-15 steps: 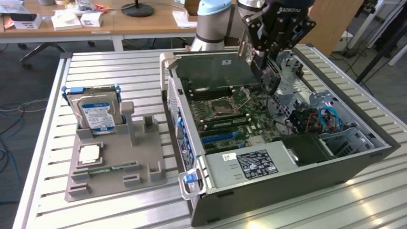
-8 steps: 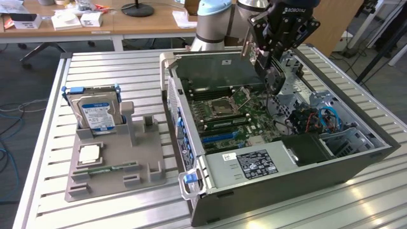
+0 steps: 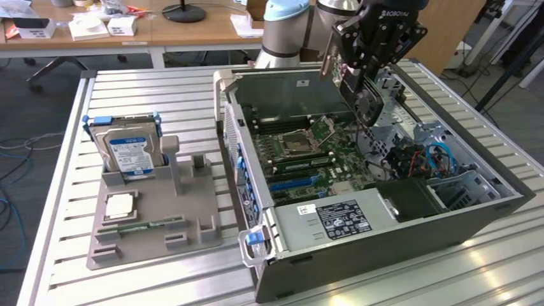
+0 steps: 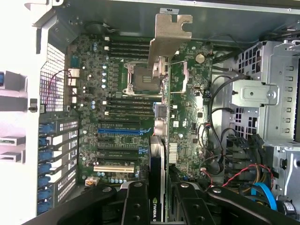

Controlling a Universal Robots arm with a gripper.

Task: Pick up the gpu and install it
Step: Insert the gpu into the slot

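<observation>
gpu [image 3: 364, 102] [image 4: 157, 154] is clamped in my fingers [image 3: 350, 67] [image 4: 136, 206], one on each face of the card. It's held on edge, hanging down into the open computer case [image 3: 383, 255]. Its pale metal bracket [image 4: 169, 37] is at the end farthest from my grip. The card sits over the motherboard [image 3: 297, 159] [image 4: 187, 117], right beside the empty CPU socket [image 3: 297, 139] [image 4: 140, 79], and its length runs crosswise to the blue expansion slot [image 3: 293, 183] [image 4: 119, 132]. It isn't in any slot; can't tell whether the lower edge touches the board. Black memory slots [image 4: 126, 49] are past the socket, the drive cage [image 4: 265, 93] is on the other side of the card, and red, black and blue cables [image 4: 243, 183] are bunched near it. The power supply [image 3: 336, 220] with its label is at the case end nearest the exterior camera. The case lies on its side on the slatted metal surface [image 3: 153, 89]. On the exterior view's left, well apart from the case, a gray holder tray [image 3: 153, 217] carries a hard drive [image 3: 132, 153] standing upright and a green memory stick [image 3: 144, 225] lying flat.
</observation>
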